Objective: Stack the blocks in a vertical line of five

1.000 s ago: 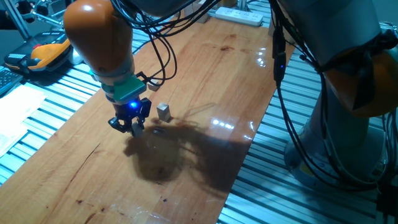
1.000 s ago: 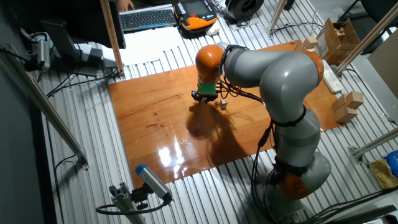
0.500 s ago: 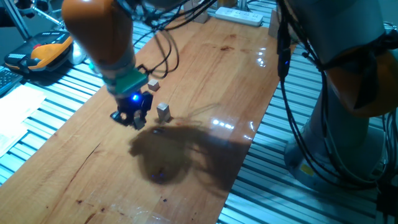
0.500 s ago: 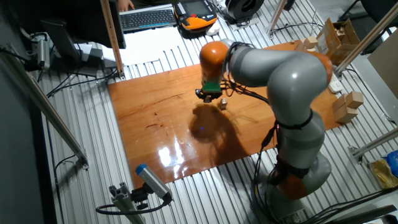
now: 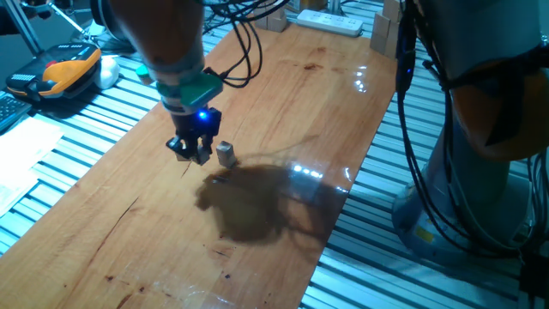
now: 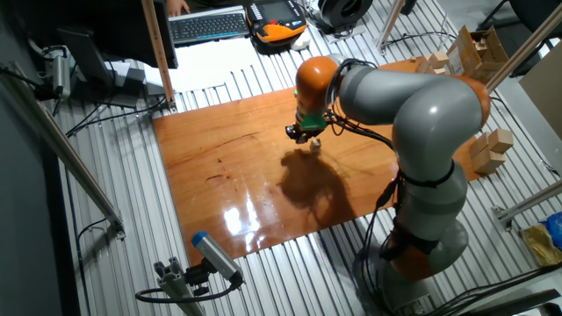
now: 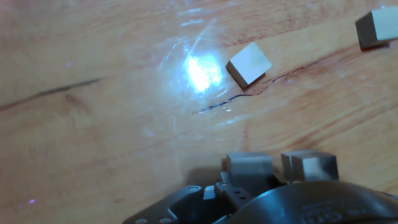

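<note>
Right now your gripper [image 5: 195, 154] hangs low over the wooden table [image 5: 283, 103], and its fingers [image 7: 247, 167] are closed on a block. Just beside it stands a short stack of blocks [image 5: 226, 154]. From the hand view, one block [image 7: 249, 64] lies ahead, another [image 7: 376, 28] farther right.

Two fixed views share the table [image 5: 283, 112]; hand view looks down closely.
</note>
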You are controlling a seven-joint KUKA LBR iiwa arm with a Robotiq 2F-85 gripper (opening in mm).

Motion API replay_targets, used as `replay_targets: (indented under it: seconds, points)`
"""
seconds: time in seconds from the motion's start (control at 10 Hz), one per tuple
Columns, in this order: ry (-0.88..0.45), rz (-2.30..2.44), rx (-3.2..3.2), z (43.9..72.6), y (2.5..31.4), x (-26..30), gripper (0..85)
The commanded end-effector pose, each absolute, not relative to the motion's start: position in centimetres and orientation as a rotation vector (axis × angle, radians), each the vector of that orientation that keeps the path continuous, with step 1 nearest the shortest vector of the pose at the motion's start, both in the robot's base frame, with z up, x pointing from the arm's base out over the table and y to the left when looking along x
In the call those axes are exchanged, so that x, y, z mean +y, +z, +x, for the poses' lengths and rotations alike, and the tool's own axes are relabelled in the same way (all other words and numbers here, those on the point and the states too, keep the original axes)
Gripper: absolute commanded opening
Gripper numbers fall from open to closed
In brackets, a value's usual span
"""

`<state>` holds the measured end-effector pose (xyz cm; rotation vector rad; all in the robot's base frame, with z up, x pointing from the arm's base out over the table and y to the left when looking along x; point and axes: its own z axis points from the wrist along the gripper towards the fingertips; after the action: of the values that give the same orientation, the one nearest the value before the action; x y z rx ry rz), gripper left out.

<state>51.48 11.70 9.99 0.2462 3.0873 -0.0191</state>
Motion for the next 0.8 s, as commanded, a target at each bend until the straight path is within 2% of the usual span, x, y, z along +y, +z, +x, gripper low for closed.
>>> replay_targets:
  seconds: [0.0, 0.7]
  points:
    - [-0.009, 0.208, 3.09, 51.4, 10.0, 11.5, 0.0]
    - [-0.016, 0.264, 3.075, 50.3, 10.4, 9.1, 0.0]
